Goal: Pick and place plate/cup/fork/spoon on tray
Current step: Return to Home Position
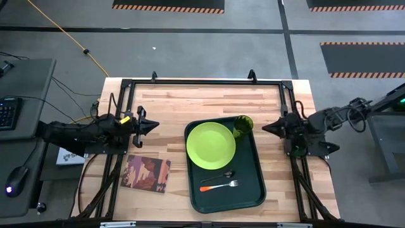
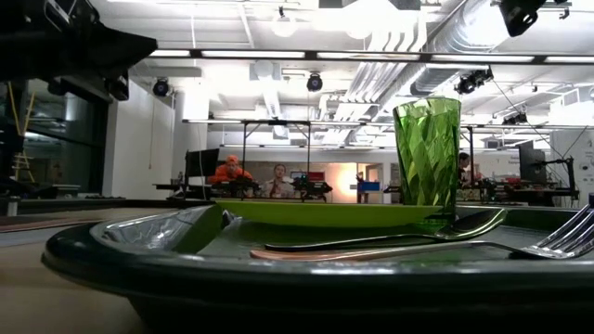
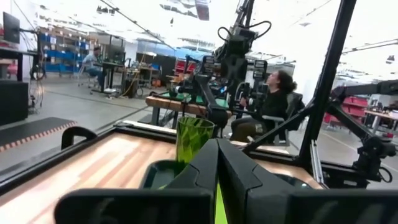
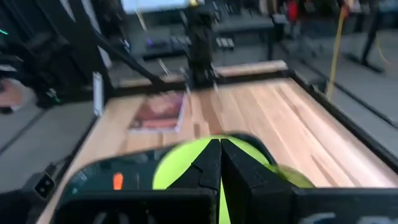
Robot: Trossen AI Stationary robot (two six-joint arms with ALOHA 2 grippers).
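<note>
One tray (image 1: 256, 190) lies on the counter (image 1: 209, 101), toward its right half, and it carries one of each piece. The single plate (image 1: 211, 145) fills the tray's far left part. One cup (image 1: 243, 125) stands upright at the far right corner, just beside the plate's edge. One spoon (image 1: 219, 176) lies below the plate, and one fork (image 1: 219, 186) lies just nearer the front rim, its orange handle pointing left and its tines right. Spoon and fork lie close together, roughly parallel, but whether they touch cannot be told. One reddish-brown mat (image 1: 147, 173) rests on the counter left of the tray, apart from it.

From table height, the cup (image 2: 427, 153) rises above the plate (image 2: 325, 212), with the spoon (image 2: 408, 237) and fork tines (image 2: 566, 237) in front.

There are two arms, both drawn back to the counter's sides. The left gripper (image 1: 152, 126) sits at the left edge, pointing toward the tray, fingers pressed together and holding nothing; its wrist view shows the closed fingers (image 3: 208, 171) with the cup (image 3: 193, 138) beyond. The right gripper (image 1: 266, 128) sits at the right edge, just beside the tray's far corner, pointing left, also clenched and empty, its fingers (image 4: 214, 165) meeting short of the plate (image 4: 186, 158).
</note>
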